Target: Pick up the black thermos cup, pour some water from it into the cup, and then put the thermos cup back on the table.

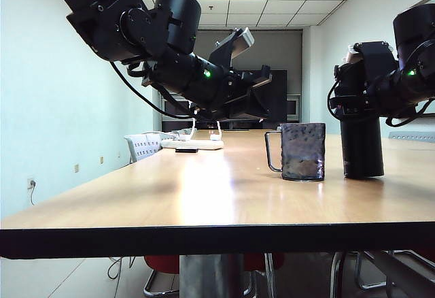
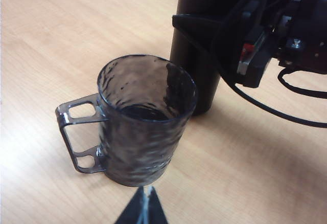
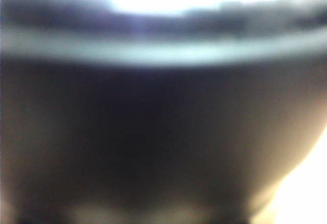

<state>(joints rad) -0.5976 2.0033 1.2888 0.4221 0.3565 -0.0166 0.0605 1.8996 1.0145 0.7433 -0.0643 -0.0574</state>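
Right gripper [image 1: 360,104] is around the black thermos cup [image 1: 362,150] standing on the counter [image 1: 204,196] beside the cup [image 1: 302,151]; can't tell whether its jaws grip. Left gripper [image 2: 143,211] hovers, jaws shut, empty. Next: right gripper rises off the thermos.

No lettering, label, brand mark or number can be read anywhere in these views. The thermos [image 1: 362,147], the cup [image 1: 302,151] and the table [image 1: 204,196] carry plain, unmarked surfaces. The right wrist view is too blurred to show any writing.
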